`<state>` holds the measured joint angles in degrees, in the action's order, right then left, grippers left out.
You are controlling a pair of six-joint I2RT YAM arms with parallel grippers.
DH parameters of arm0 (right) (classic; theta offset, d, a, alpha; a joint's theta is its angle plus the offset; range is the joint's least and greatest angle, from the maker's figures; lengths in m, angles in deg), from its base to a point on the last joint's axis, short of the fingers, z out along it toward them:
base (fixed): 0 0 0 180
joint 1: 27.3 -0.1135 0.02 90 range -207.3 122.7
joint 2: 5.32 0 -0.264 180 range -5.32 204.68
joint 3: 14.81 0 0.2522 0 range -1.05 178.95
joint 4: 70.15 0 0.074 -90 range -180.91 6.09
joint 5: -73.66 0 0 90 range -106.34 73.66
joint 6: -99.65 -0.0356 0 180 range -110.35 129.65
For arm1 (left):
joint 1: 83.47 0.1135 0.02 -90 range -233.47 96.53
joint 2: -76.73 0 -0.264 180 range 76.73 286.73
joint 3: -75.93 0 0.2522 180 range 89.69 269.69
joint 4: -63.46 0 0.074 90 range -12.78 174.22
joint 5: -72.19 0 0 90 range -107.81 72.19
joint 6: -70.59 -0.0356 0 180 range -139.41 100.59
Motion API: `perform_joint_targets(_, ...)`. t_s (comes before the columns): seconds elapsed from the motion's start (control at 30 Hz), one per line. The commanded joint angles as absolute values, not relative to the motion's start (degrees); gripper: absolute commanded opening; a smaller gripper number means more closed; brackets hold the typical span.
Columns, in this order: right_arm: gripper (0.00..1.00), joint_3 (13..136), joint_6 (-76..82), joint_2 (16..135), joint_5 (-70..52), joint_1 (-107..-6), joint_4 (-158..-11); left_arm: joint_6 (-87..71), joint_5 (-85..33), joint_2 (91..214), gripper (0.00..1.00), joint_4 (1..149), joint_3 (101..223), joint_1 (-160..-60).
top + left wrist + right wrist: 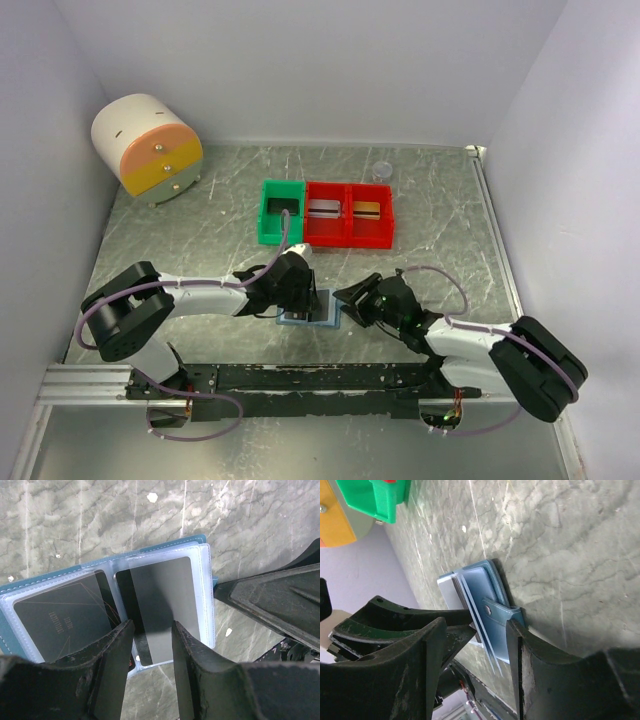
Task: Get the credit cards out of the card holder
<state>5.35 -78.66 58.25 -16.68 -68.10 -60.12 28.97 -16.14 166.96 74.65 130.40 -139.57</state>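
Card holder open on the table, two cards showing in its sleeves.
I see the blue-grey card holder (482, 585) lying spread on the table (440, 200), clear pockets up. A dark card (55, 620) with faint lettering sits in the left pocket, and a silvery-grey card (165, 595) with a dark stripe in the right.

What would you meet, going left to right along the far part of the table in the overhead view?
White-and-orange drum → green bin → left red bin, holding the silvery-grey card → right red bin, holding the gold card.
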Motion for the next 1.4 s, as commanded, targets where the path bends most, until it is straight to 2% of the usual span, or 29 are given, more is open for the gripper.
perform_joint_targets(0.0, 0.52, 6.2, -78.2, 61.2, -15.6, -67.8, -55.5, 28.4, -16.6, 168.0, 0.48, 77.1, 130.7, -139.6)
perform_joint_targets(0.2, 0.52, 5.7, -75.6, 57.1, -19.0, -67.6, -62.8, 28.4, -16.7, 168.4, 0.48, 77.3, 131.0, -139.6)
perform_joint_targets(0.33, 0.52, 6.8, -71.7, 53.8, -16.4, -67.7, -63.8, 28.2, -16.2, 168.5, 0.48, 77.9, 130.9, -139.6)
perform_joint_targets(0.67, 0.55, 6.3, -71.8, 60.8, -6.6, -67.8, -54.9, 27.8, -16.1, 169.0, 0.48, 78.2, 131.6, -139.7)
perform_joint_targets(0.93, 0.55, 4.9, -76.6, 63.4, -16.1, -67.2, -54.1, 27.5, -16.0, 168.4, 0.48, 78.8, 131.4, -139.6)
perform_joint_targets(1.1, 0.55, 0.9, -80.0, 61.8, -23.6, -67.1, -46.7, 27.5, -16.4, 168.2, 0.48, 78.2, 130.6, -139.6)
perform_joint_targets(1.37, 0.56, 3.9, -79.2, 62.0, -21.2, -66.6, -44.4, 26.9, -17.5, 169.9, 0.48, 78.1, 131.2, -139.7)
